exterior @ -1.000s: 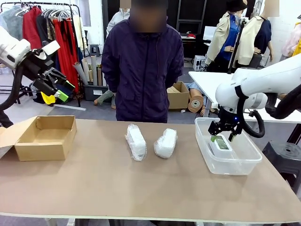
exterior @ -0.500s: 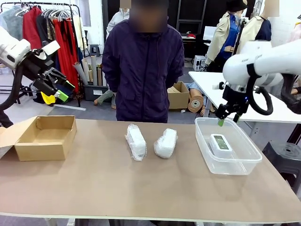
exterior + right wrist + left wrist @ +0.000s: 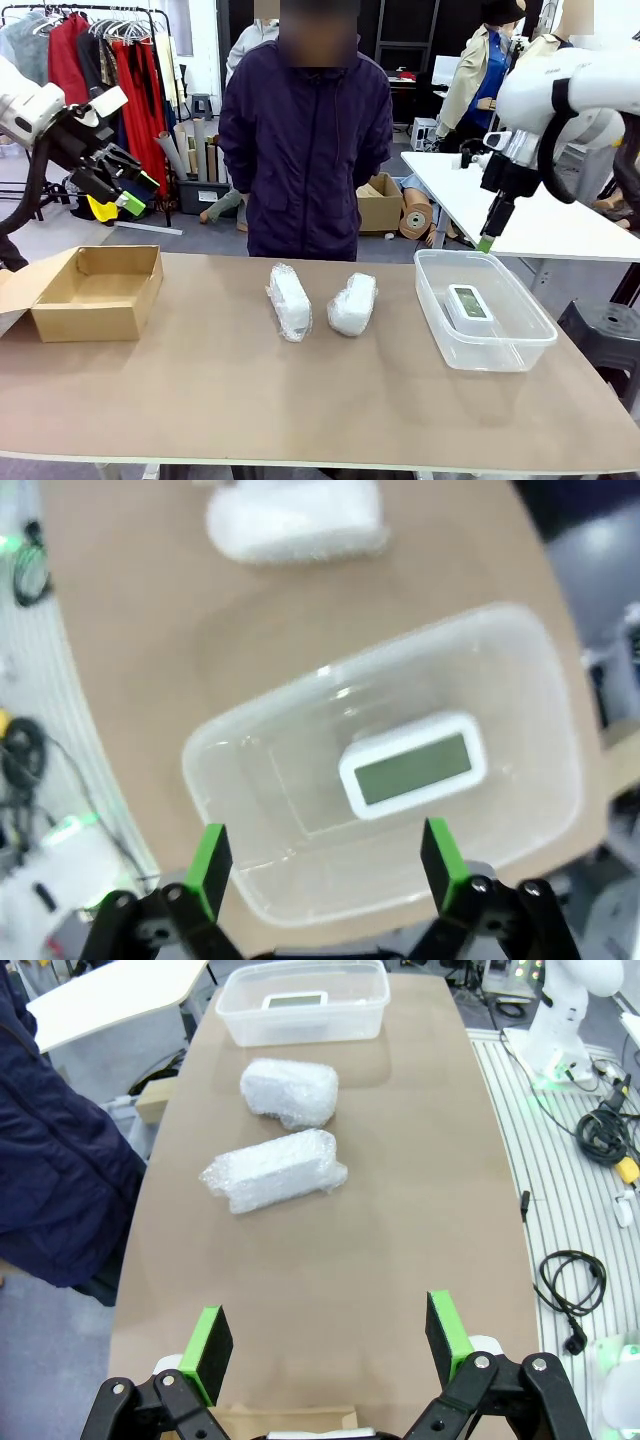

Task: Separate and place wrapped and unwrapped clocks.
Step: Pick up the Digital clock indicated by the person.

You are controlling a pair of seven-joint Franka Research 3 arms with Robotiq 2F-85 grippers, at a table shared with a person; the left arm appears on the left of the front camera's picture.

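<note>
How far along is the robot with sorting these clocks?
Done: the bare white rectangular digital clock lies inside the clear plastic tub. In hand: nothing; the right end effector hangs open above the tub, the left end effector open, raised near the brown cardboard box. Left: both white bubble-wrapped bundles lie on the table, neither in the box.

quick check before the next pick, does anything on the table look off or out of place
Nothing stands out: the bare clock lies flat in the clear tub, and both bubble-wrapped bundles sit whole on the table.
</note>
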